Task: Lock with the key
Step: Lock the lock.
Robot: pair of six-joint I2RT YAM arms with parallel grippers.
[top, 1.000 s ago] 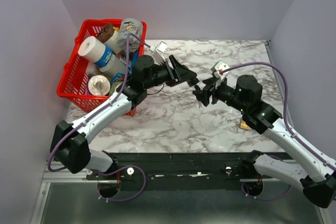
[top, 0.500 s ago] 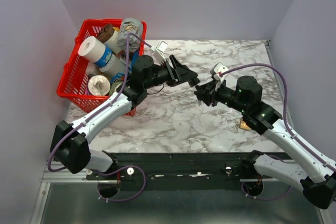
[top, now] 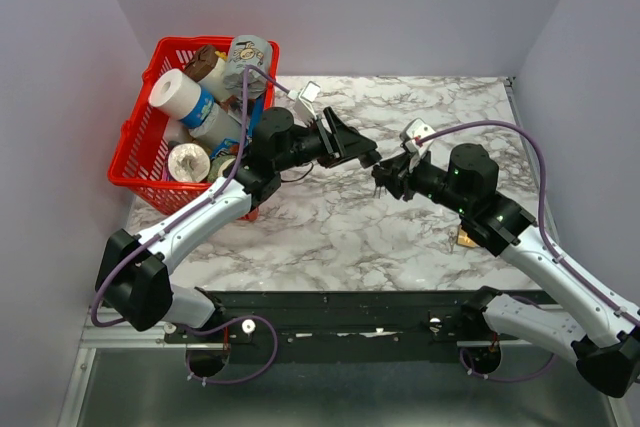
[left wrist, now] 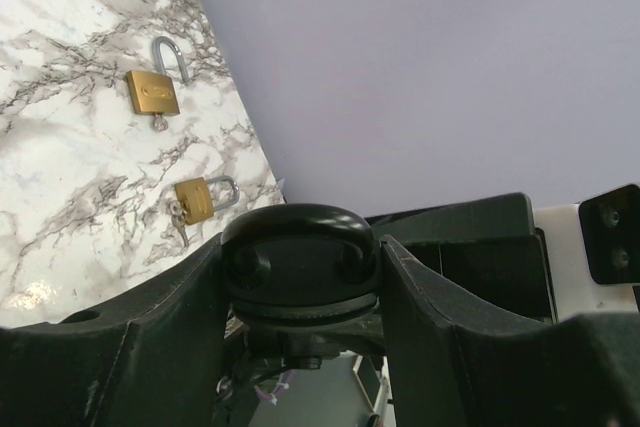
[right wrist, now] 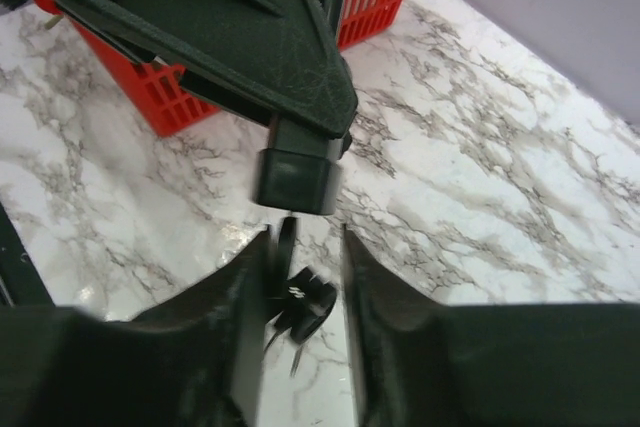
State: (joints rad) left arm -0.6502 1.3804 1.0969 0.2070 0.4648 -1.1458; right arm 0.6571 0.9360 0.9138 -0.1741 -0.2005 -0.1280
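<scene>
Both arms are raised over the marble table (top: 330, 237) and meet near its middle. My left gripper (top: 367, 157) is clamped on the black padlock (right wrist: 297, 179). In the left wrist view the padlock's rounded end sits squeezed between my two fingers. In the right wrist view its square lower end juts out below one left finger (right wrist: 230, 27). My right gripper (top: 386, 179) is closing on the key (right wrist: 298, 292), its black head not yet pinched between both pads with the thin blade pointing up at the padlock's underside. The blade tip is right at that face, but I cannot tell whether it has entered the keyway. More small keys hang below the black head. On the table, well apart from the padlock I hold, lie one brass padlock (left wrist: 153, 92) and a second brass padlock (left wrist: 197, 199), each flat on the marble. The red basket (top: 130, 162), full of containers, stands at the table's far left corner.
</scene>
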